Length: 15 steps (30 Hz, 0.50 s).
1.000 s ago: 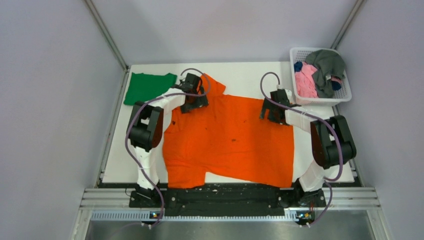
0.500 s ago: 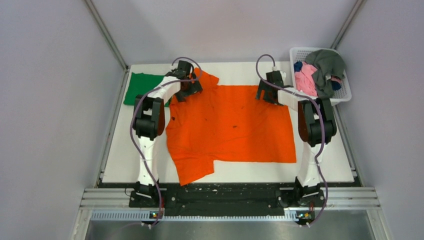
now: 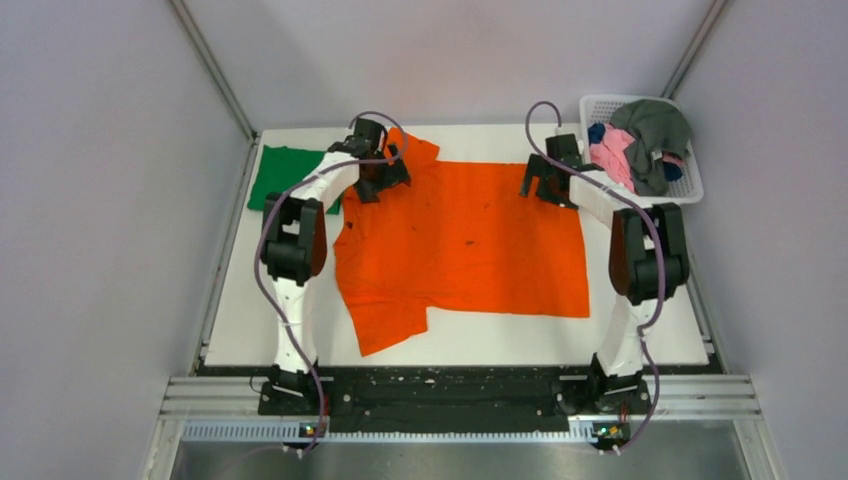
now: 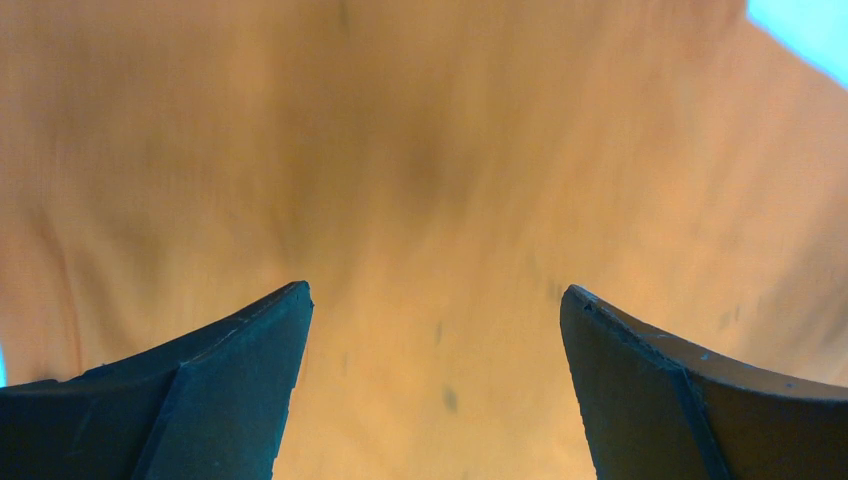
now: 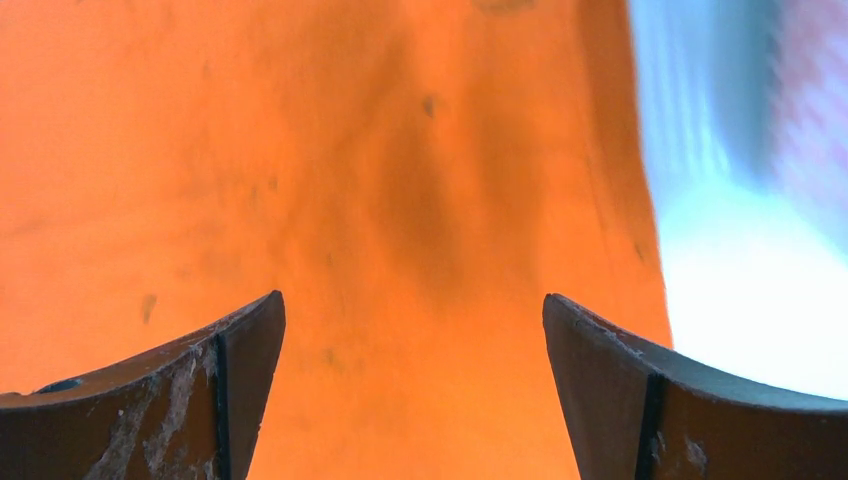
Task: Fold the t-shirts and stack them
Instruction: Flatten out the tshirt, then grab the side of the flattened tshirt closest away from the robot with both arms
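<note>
The bright orange t-shirt (image 3: 465,245) lies spread flat on the white table (image 3: 240,300), one sleeve hanging toward the near left. My left gripper (image 3: 383,183) is open over its far left shoulder; orange cloth (image 4: 430,200) fills the left wrist view between the parted fingers (image 4: 240,380). My right gripper (image 3: 545,188) is open over the far right corner; the right wrist view shows orange cloth (image 5: 400,200) and its right edge on the table. A folded green t-shirt (image 3: 290,175) lies at the far left.
A white basket (image 3: 690,190) at the far right holds pink, grey and dark blue shirts (image 3: 640,145). Grey walls enclose the table. The arm bases stand on the black rail (image 3: 440,390) at the near edge.
Both grippers carried the shirt's far edge toward the back, then let it go; the shirt's near edge slid up off the front edge. The right gripper has drawn slightly right.
</note>
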Tool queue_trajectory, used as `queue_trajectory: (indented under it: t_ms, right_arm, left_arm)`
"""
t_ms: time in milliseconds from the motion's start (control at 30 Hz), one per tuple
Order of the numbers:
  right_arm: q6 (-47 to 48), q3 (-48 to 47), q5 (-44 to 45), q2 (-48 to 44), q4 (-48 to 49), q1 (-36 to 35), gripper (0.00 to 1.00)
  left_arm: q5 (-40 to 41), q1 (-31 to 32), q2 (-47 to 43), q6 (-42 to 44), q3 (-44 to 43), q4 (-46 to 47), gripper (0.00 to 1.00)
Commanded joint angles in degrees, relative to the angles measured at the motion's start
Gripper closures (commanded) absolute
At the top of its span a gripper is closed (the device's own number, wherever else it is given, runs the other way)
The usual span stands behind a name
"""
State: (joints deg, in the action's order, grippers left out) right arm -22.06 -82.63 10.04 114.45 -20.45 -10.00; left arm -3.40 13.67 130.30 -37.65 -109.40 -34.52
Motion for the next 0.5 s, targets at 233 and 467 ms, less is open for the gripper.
queue_trajectory:
  t_ms: [233, 467]
  right_arm:
    - [-9.92, 35.44, 0.05, -44.61, 1.28, 0.33, 0.01]
    - [-11.08, 42.96, 1.54, -56.37, 0.84, 0.43, 0.01]
  left_arm:
    - [13.48, 15.39, -49.77, -8.41, 53.19, 2.91, 0.01]
    - [18.49, 24.93, -69.92, -21.79, 70.96, -12.33, 0.05]
